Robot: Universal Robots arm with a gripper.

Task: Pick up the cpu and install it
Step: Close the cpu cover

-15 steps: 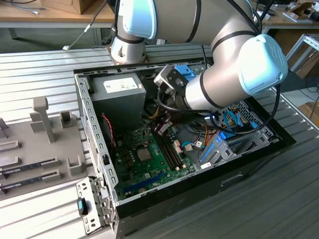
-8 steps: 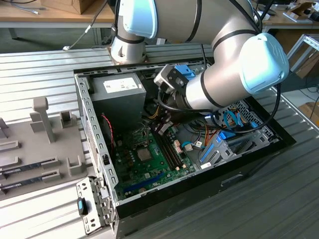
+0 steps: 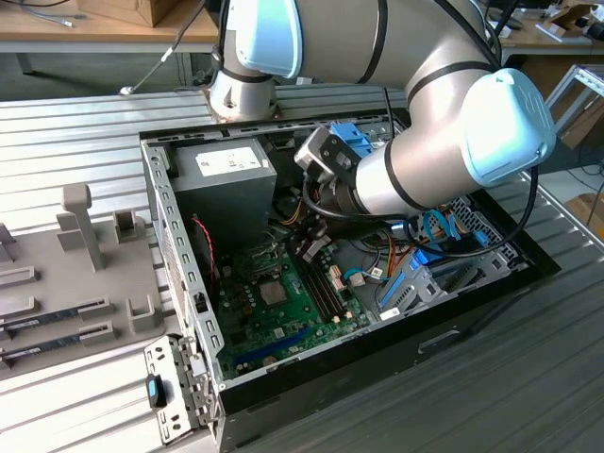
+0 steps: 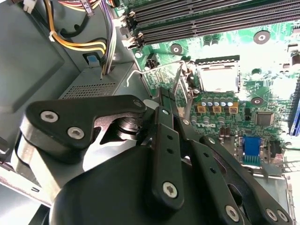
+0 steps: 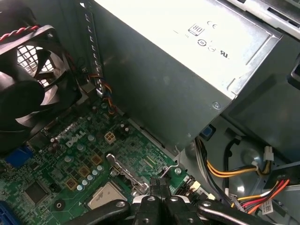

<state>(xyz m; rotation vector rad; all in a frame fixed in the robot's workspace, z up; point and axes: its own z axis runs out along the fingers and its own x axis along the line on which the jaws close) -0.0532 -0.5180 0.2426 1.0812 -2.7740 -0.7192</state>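
1. The cpu [image 4: 218, 77] lies flat in its socket [image 4: 216, 60] on the green board [image 3: 283, 311] inside the open computer case [image 3: 166, 226]. In the first wrist view it shows as a pale square [image 5: 107, 195] just beside the fingertips. It looks seated already, not carried.
2. The gripper [image 5: 158, 182] hangs low over the board at the socket's edge, between the cpu and the grey power-supply box [image 5: 187, 70]. From the exterior view it sits deep in the case [image 3: 307, 247], with the arm reaching over the far wall.
3. Its two fingers [image 4: 165, 117] are pressed together, tips meeting. I see nothing clamped between them. The tips are right at the thin wire lever [image 4: 154, 69] of the socket, but I cannot tell whether they touch it or sit just above it.
4. To my eye the work in hand is at that lever, with the metal hold-down plate [image 5: 123, 169] standing up from the socket.
5. To do it well, I'd keep the tips on the wire alone and move slowly and evenly. They should stay off the chip's top and the small parts around it. The bundle of coloured wires [image 5: 243, 180] close by could snag.
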